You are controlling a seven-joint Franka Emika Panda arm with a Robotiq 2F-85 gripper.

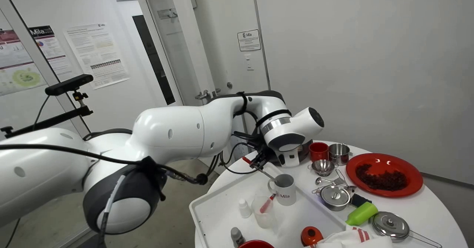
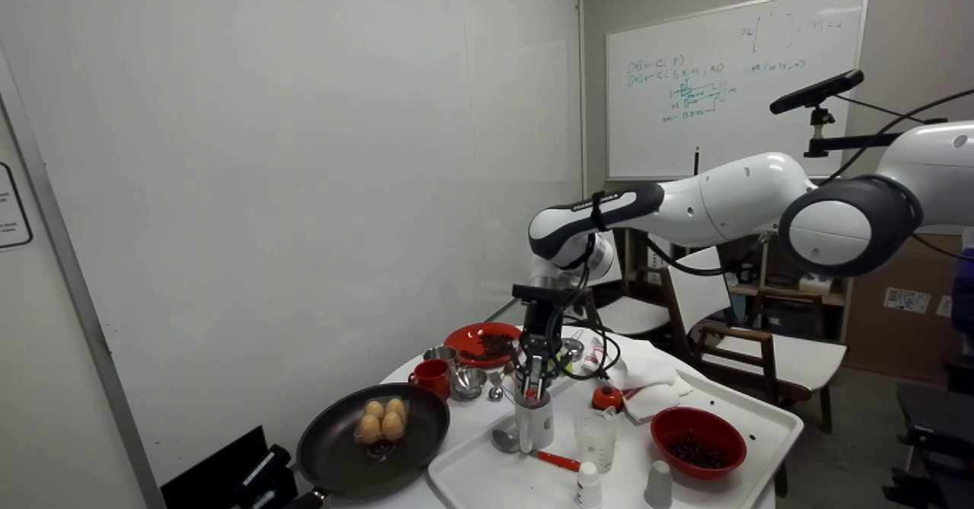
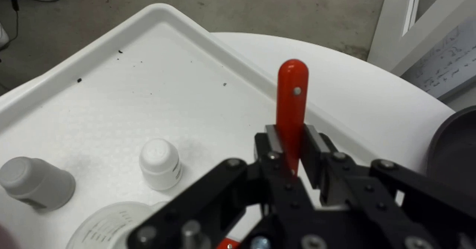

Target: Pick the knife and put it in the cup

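My gripper (image 3: 291, 135) is shut on the red handle of the knife (image 3: 292, 89); the handle sticks out past the fingertips in the wrist view. In an exterior view the knife's pale blade (image 1: 269, 175) slants down to the rim of the white cup (image 1: 286, 197), which stands upright on the tray. I cannot tell whether the blade tip is inside the rim. In an exterior view the gripper (image 2: 536, 380) is right above the cup (image 2: 537, 427), and only the red handle end (image 2: 530, 395) shows. The cup is hidden in the wrist view.
A red-handled ladle (image 2: 558, 460) lies beside the cup on the white tray (image 2: 475, 486). A clear measuring cup (image 2: 597, 440), small white bottle (image 2: 588, 486), grey bottle (image 2: 659, 485) and red bowl (image 2: 711, 472) stand nearby. A black pan (image 2: 335, 456) with eggs is beside the tray.
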